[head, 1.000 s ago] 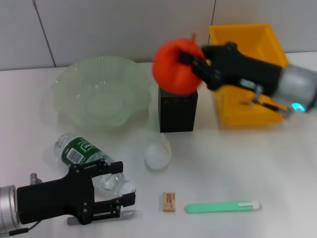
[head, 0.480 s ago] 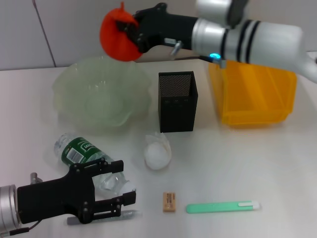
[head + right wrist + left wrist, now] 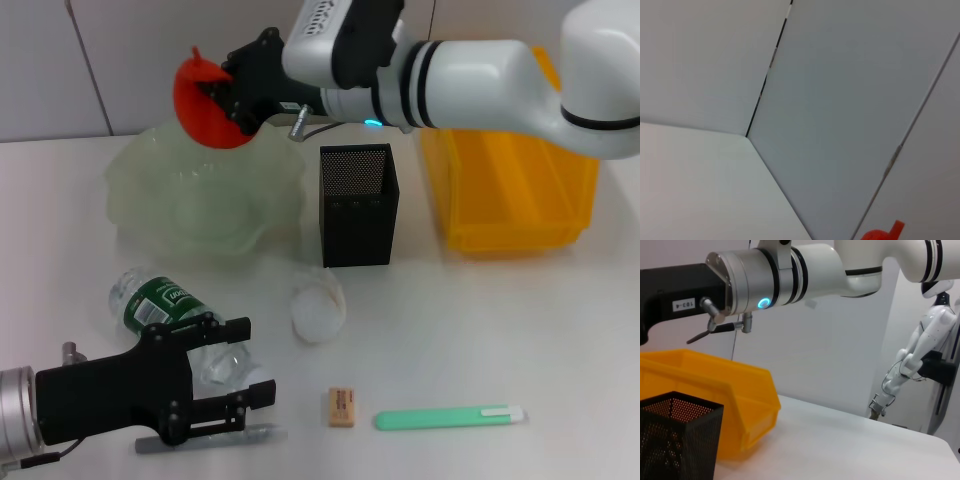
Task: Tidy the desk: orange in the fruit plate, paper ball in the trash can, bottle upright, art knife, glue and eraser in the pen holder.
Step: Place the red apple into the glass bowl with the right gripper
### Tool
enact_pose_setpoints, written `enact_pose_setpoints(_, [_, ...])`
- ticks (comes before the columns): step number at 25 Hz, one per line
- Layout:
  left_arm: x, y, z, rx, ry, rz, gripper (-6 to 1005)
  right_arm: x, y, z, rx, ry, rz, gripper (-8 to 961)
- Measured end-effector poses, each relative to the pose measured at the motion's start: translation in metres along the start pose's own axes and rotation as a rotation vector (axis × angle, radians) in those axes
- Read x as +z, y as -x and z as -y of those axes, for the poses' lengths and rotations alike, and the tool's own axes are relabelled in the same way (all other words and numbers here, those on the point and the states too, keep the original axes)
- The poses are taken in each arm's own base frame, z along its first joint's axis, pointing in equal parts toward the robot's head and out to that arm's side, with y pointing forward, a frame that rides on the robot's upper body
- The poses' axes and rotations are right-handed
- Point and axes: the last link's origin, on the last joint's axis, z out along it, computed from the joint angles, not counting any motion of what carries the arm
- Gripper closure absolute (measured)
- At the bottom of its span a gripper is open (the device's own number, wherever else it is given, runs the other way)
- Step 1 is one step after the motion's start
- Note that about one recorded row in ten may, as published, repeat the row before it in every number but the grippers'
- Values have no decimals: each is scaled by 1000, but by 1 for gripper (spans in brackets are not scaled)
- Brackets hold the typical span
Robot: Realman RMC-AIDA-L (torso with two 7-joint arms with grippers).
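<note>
The red-orange orange (image 3: 200,105) hangs in the air over the back rim of the pale green fruit plate (image 3: 190,215), with my right gripper (image 3: 222,95) shut on it. Its edge also shows in the right wrist view as the orange (image 3: 880,234). The bottle (image 3: 160,305) lies on its side at the front left, and my left gripper (image 3: 245,368) stands open just in front of it. The paper ball (image 3: 318,310), eraser (image 3: 341,407) and green art knife (image 3: 450,417) lie on the table. A grey stick (image 3: 215,438), perhaps the glue, lies under the left gripper.
The black mesh pen holder (image 3: 358,205) stands mid-table, also seen in the left wrist view as the pen holder (image 3: 675,440). The yellow trash can (image 3: 510,195) sits at the back right, the pen holder beside it. The right arm (image 3: 470,70) reaches across above both.
My right arm has carried the orange leftward, from above the pen holder to above the fruit plate's back rim. The left gripper has barely moved.
</note>
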Motion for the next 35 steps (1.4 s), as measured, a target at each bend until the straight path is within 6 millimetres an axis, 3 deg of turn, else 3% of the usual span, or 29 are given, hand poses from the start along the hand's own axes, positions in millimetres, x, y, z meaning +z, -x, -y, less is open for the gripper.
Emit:
enact_pose_setpoints(14, [3, -7, 2, 13, 3, -33, 214, 16, 10, -2, -122, -51, -61, 801])
enact_pose_setpoints(19, [3, -6, 0, 18, 3, -43, 214, 16, 14, -2, -97, -48, -44, 607])
enact_pose_setpoints(27, [0, -3, -1, 10, -4, -41, 214, 11, 22, -3, -25, -30, 14, 438])
enact_pose_setpoints(31, [-2, -2, -2, 9, -7, -38, 214, -4, 26, -4, 77, 20, 53, 335])
enact_pose_setpoints(33, [-2, -1, -2, 19, -14, -36, 214, -20, 26, 0, 158, 48, 42, 256])
enact_pose_setpoints(34, [-2, -1, -1, 22, -16, -35, 214, -42, 22, 8, 258, 60, -5, 217])
enact_pose_setpoints(35, [-2, 0, -1, 29, -20, -34, 214, -52, 22, 11, 294, 67, -34, 177])
